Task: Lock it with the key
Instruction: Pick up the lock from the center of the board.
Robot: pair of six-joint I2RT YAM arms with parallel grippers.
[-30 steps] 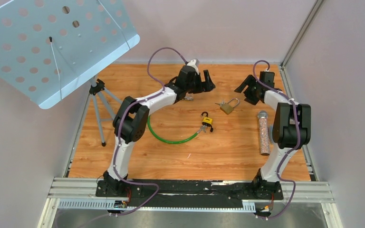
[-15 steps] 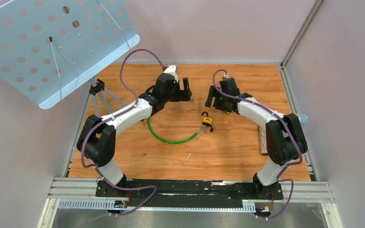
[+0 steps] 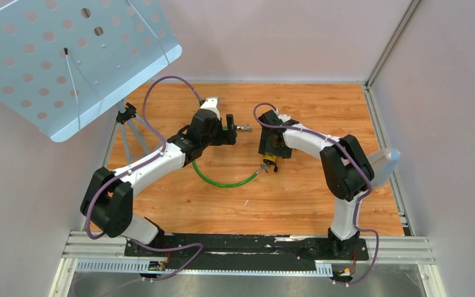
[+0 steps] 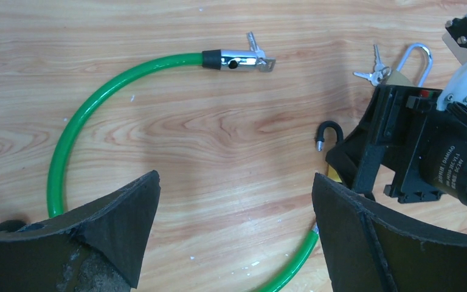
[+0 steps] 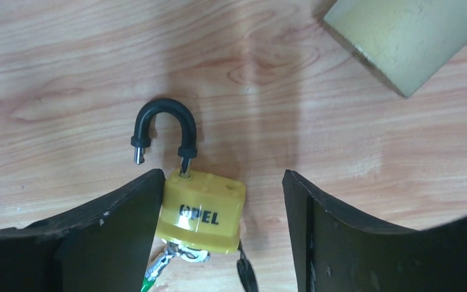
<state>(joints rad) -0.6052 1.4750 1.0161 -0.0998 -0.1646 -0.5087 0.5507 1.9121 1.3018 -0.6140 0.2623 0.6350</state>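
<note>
Yellow padlock (image 5: 202,210) sits betw. wide fingers of our right gripper (image 5: 220,182), shackle (image 5: 164,121) open at 12 o'clock; left gripper (image 4: 234,194) wide too. Risk: we close off-centre and padlock twists away.

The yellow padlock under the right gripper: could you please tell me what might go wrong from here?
1. The yellow padlock sits close beside one finger of the open right gripper, so closing may shove or twist it instead of gripping squarely.
2. Its keys and the green cable end lie just below it and could snag.
</note>
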